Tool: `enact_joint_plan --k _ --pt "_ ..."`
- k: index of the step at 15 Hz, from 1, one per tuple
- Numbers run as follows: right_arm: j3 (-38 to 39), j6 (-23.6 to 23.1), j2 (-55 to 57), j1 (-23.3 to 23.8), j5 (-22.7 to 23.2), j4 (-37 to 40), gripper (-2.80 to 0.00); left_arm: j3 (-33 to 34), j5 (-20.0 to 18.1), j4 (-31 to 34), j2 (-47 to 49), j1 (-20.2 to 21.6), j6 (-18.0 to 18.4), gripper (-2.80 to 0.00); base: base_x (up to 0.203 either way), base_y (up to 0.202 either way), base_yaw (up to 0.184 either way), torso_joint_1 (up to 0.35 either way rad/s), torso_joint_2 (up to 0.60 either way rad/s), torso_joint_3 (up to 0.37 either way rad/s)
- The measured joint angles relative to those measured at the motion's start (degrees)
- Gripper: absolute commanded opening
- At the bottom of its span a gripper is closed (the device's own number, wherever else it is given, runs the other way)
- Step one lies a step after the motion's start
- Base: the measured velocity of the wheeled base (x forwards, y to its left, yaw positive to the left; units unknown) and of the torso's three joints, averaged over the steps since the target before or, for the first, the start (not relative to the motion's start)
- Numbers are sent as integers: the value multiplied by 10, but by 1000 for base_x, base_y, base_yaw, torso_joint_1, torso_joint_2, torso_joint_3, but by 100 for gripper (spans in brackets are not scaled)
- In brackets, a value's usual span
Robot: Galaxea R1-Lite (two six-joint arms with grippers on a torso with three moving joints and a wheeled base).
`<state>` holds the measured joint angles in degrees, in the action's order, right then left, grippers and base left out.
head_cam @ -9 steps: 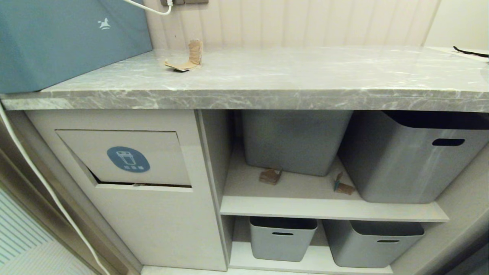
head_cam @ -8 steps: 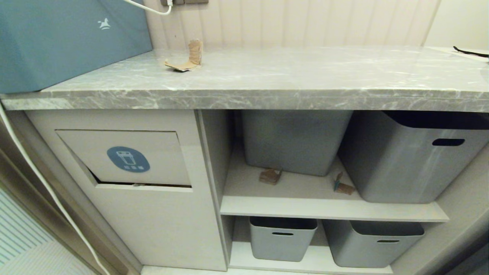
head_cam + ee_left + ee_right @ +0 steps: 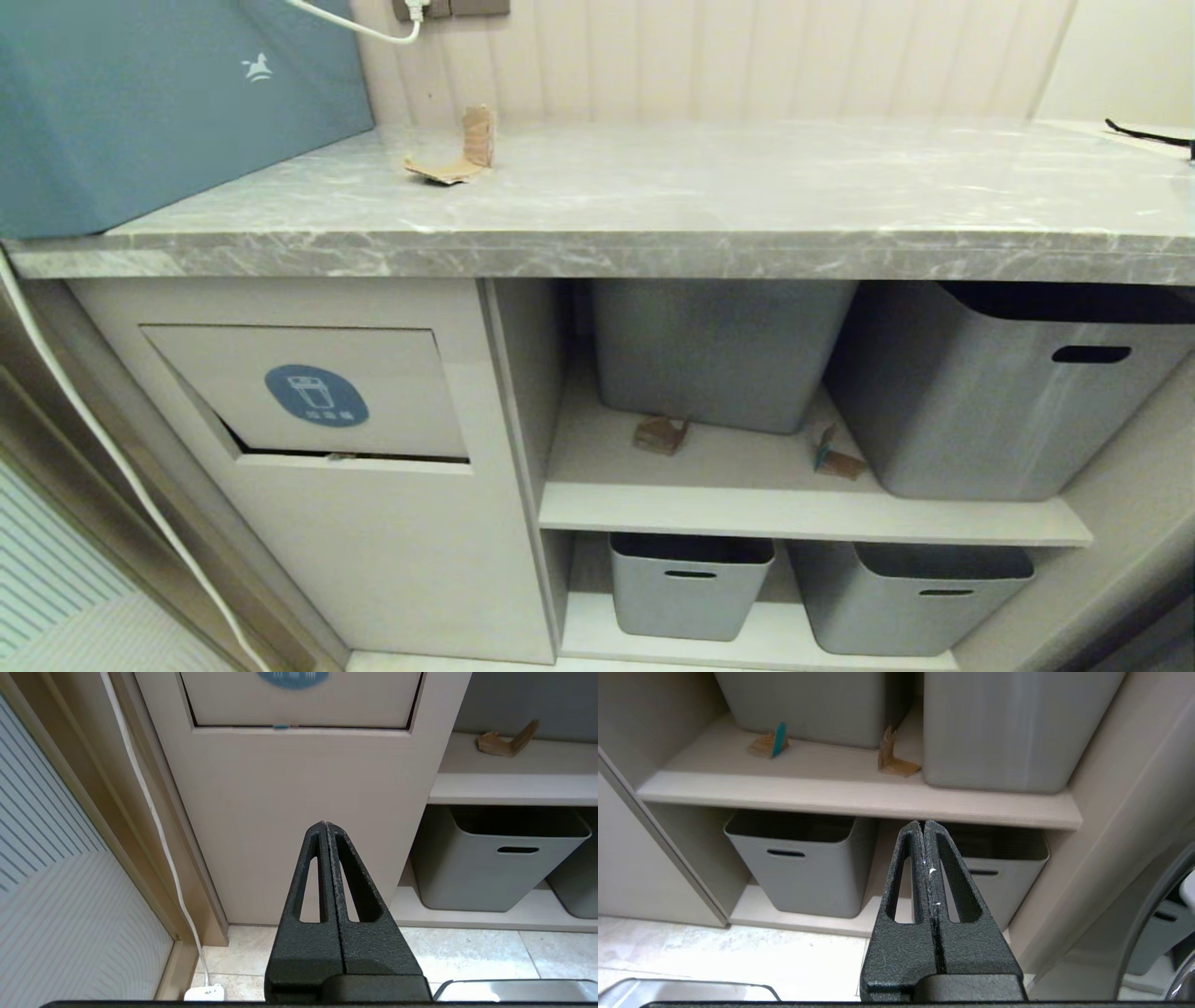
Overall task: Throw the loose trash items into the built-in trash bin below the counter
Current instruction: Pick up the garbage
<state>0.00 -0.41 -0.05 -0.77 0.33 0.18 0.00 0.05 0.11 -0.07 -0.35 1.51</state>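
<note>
Both grippers, left [image 3: 325, 826] and right [image 3: 924, 824], hang closed, only the left one empty; best start with the curled strip [image 3: 462, 149] upper left, pinching its upright edge.

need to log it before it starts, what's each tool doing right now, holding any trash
Left tool: closed, holding nothing, low in front of the bin panel.
Right tool: closed, holding something thin and clear, low in front of the shelves.

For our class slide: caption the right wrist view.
Shut right gripper low before a shelf holding two cardboard scraps and grey tubs.
</note>
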Motion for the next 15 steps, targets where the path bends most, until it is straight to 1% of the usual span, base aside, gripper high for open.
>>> enact_joint_plan --k 2,15 --pt "0 0 0 0 0 2 -280 0 0 0 0 0 0 -280 0 0 0 75 -205 -282" --pt "0 1 0 0 0 0 -280 0 0 0 0 0 -1 -280 0 0 0 188 -495 -284"
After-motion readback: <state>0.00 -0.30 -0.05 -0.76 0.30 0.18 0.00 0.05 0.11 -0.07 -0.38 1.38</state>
